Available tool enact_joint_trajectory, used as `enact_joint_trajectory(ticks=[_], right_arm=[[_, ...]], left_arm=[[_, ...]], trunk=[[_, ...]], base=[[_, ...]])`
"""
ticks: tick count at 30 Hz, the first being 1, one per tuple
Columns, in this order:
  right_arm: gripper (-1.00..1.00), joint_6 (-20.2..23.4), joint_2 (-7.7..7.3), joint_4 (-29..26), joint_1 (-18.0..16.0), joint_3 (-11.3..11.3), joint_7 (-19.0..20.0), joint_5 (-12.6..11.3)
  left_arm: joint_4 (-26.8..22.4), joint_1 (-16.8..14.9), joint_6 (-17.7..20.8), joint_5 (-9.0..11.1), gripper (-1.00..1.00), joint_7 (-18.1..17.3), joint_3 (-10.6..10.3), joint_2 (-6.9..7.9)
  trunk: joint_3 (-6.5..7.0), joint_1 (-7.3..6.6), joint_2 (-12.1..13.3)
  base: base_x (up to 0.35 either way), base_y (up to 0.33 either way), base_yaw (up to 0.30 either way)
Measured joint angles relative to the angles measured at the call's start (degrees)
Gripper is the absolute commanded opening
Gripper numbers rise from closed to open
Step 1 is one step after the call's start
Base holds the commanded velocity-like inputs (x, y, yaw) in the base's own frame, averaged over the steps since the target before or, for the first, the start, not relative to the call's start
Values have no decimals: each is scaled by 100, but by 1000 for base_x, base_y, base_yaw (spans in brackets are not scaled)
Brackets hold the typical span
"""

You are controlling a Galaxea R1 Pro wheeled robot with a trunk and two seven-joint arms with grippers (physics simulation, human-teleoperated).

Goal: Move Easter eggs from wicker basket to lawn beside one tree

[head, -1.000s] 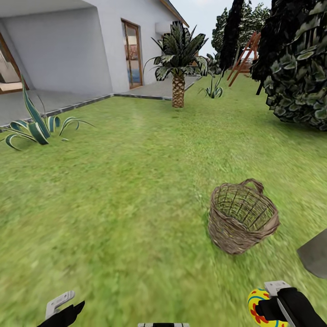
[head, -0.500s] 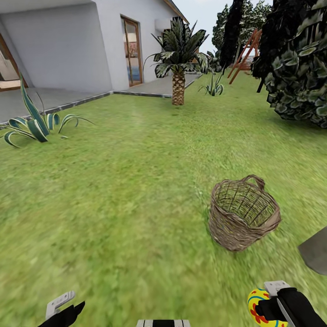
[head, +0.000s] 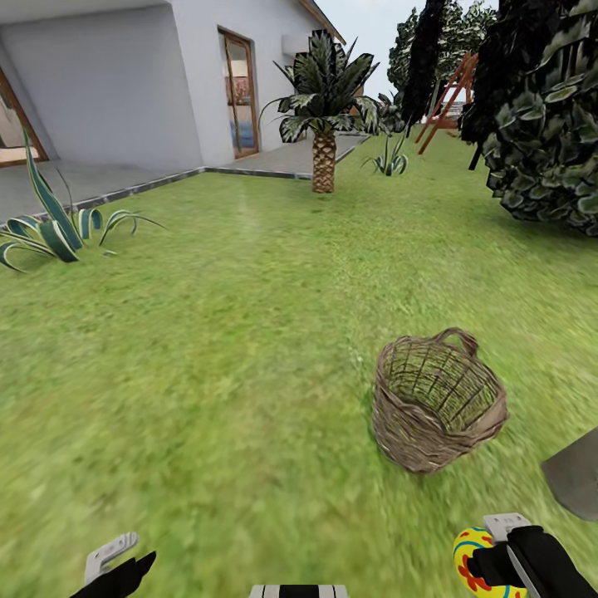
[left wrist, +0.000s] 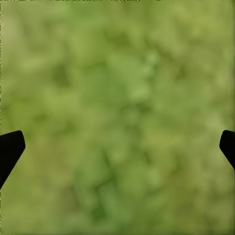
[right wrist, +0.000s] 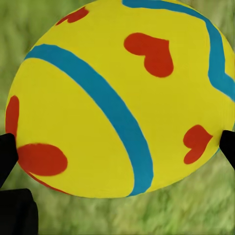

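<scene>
Right gripper at the bottom right of the head view, jaws clamped on 1 egg, yellow with blue bands and red marks. In the right wrist view the same egg seen close between the 2 dark fingertips, pressed on both sides, grass blurred behind.

Left gripper low at the bottom left of the head view, over bare grass. In the left wrist view 2 black fingertips at opposite edges, jaws wide apart, nothing but blurred green between them.

Basket on the lawn, ahead of the right arm and tilted, brown open weave, 1 loop handle at the far rim. No eggs seen through its mouth; lowest part of the inside hidden by the near wall.

Farther off: a palm with scaly trunk at the lawn's edge by the grey paving, a white house behind it, a spiky striped plant at left, dark leafy trees at right, a red-brown wooden frame beyond them. Grey flat shape at the right edge, not identifiable.
</scene>
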Motion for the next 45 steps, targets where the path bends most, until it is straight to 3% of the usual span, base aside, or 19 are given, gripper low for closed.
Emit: enact_joint_trajectory(ticks=[45], right_arm=[[-100,-26,-30,-6,0,-9,0,7]], left_arm=[[-18,0,-7,-8,100,-9,0,5]], trunk=[[-975,114,-59]], base=[[0,0,0]])
